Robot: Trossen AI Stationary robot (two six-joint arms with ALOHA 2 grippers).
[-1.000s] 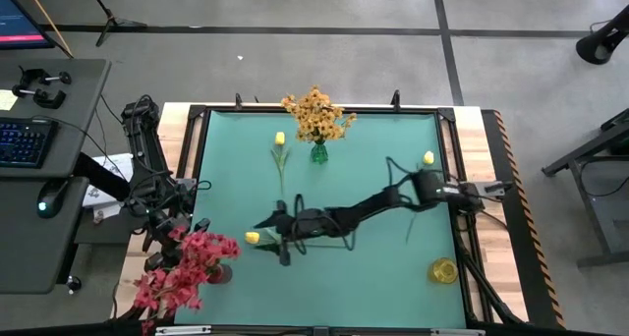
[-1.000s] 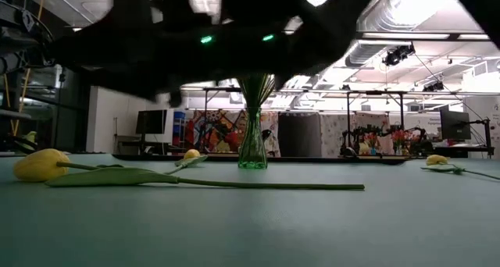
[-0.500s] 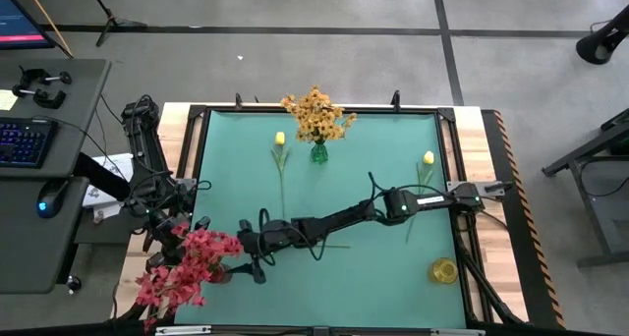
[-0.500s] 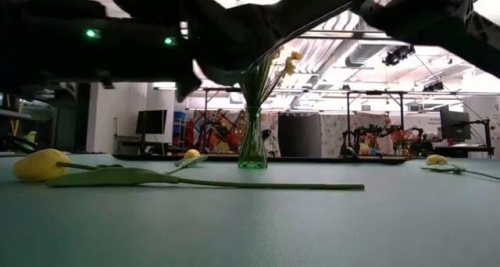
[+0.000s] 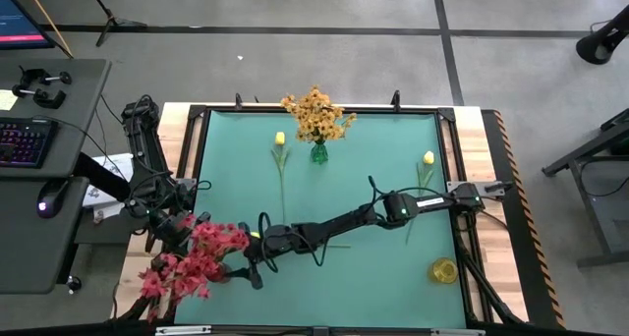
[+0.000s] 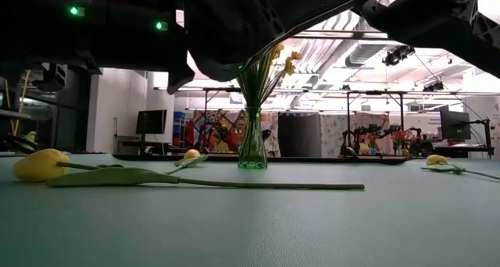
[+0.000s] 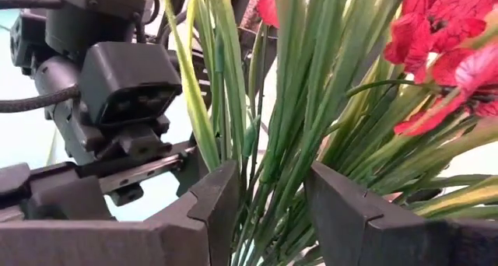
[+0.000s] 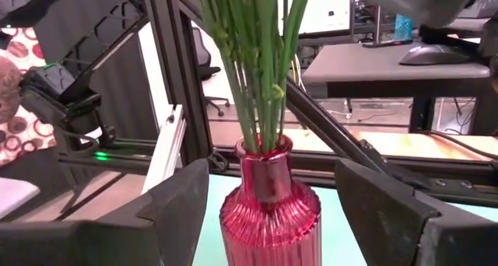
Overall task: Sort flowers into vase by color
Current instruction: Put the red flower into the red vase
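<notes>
We see the left end effector clamped on a sheaf of thin green stems; the right end effector gapes around a ribbed red glass vase, its base cut off.

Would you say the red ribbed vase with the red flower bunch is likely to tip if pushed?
Probably, if pushed high. The red vase is narrow, with tall stems rising above it, so it looks top-heavy. Its ribbed surface may help grip. The right claw straddles it, not visibly touching.
</notes>
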